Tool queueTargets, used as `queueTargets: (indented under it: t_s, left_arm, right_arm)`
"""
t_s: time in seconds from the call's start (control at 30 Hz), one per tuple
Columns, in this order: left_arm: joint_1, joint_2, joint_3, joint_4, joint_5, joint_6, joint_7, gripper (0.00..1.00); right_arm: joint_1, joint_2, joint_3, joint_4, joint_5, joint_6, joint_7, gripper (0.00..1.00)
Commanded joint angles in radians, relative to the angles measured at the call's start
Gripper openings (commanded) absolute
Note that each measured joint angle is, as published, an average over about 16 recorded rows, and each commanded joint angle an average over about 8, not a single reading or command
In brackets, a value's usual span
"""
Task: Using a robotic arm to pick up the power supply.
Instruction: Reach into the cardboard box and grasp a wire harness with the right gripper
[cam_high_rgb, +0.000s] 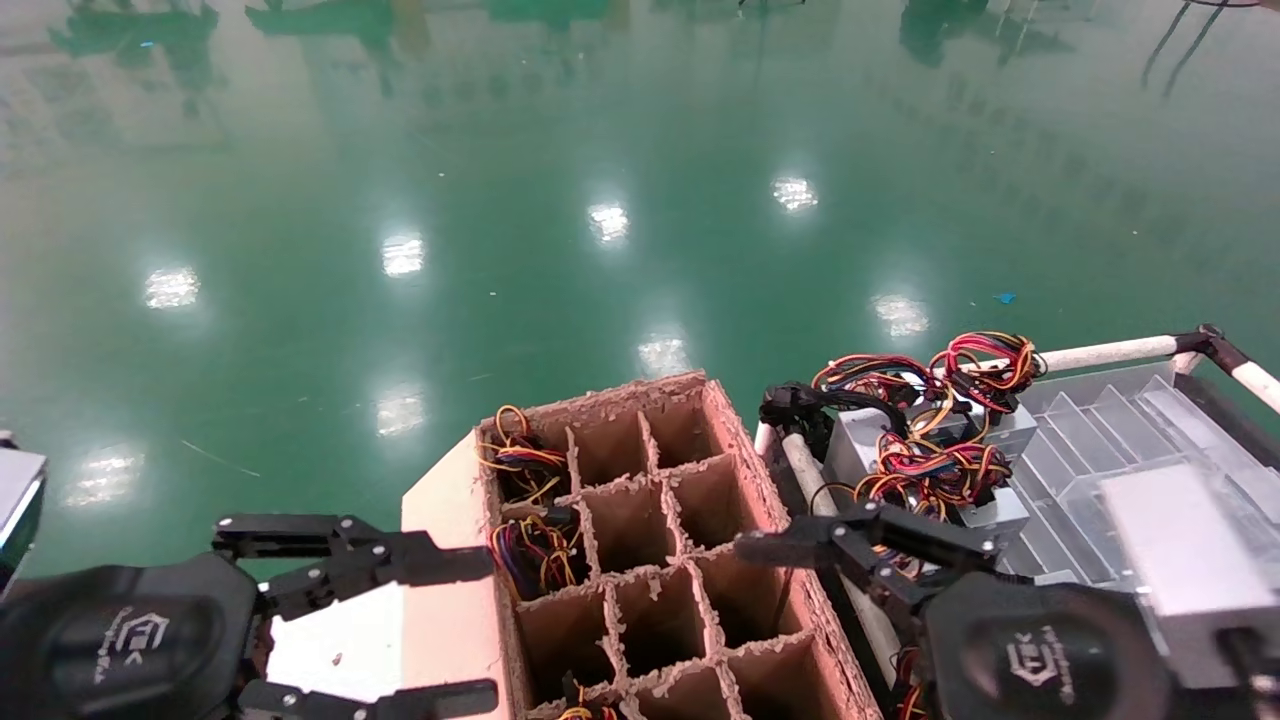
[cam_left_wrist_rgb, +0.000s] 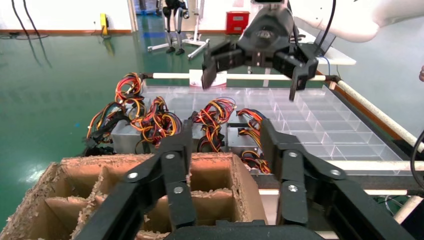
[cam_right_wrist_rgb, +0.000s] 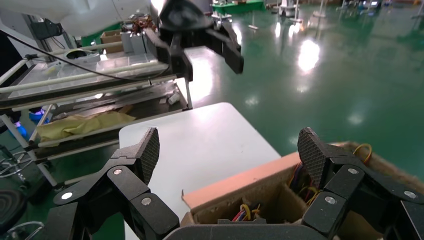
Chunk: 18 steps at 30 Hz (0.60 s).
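Several silver-grey power supplies (cam_high_rgb: 858, 440) with red, yellow and black wire bundles (cam_high_rgb: 925, 465) lie at the near-left end of a clear divided tray (cam_high_rgb: 1100, 430); in the left wrist view they show beyond the cardboard (cam_left_wrist_rgb: 125, 137). My right gripper (cam_right_wrist_rgb: 230, 150) is open and empty, facing left over the gap between the tray and the box, just in front of those supplies. Its upper finger (cam_high_rgb: 800, 545) reaches over the box's right wall. The left wrist view shows it hanging above the tray (cam_left_wrist_rgb: 252, 80). My left gripper (cam_high_rgb: 470, 625) is open and empty beside the box's left wall.
A brown cardboard divider box (cam_high_rgb: 745, 470) stands on a white table (cam_high_rgb: 440, 610); some of its left cells hold wires (cam_high_rgb: 530, 555). White tube rails (cam_high_rgb: 1100, 352) frame the tray. A grey part of my right arm is above the tray at right. Green floor lies beyond.
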Motion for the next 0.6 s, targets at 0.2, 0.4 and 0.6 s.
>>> queueTargets:
  t_s: [0.2,0.4,0.6]
  left_arm:
    - [0.0,0.0,0.0,0.0,0.0,0.0,0.0,0.0]
    - [0.0,0.0,0.001,0.0,0.0,0.0,0.0,0.0]
    - [0.0,0.0,0.001,0.0,0.0,0.0,0.0,0.0]
  right_arm:
    - [0.006,-0.016,-0.052,-0.026,-0.094,0.012,0.019,1.0]
    - [0.033,-0.054,-0.106,-0.055,-0.184,0.017,0.041,0.63]
    - [0.066,-0.118,-0.158,-0.096,-0.263,0.026,0.056,0.04]
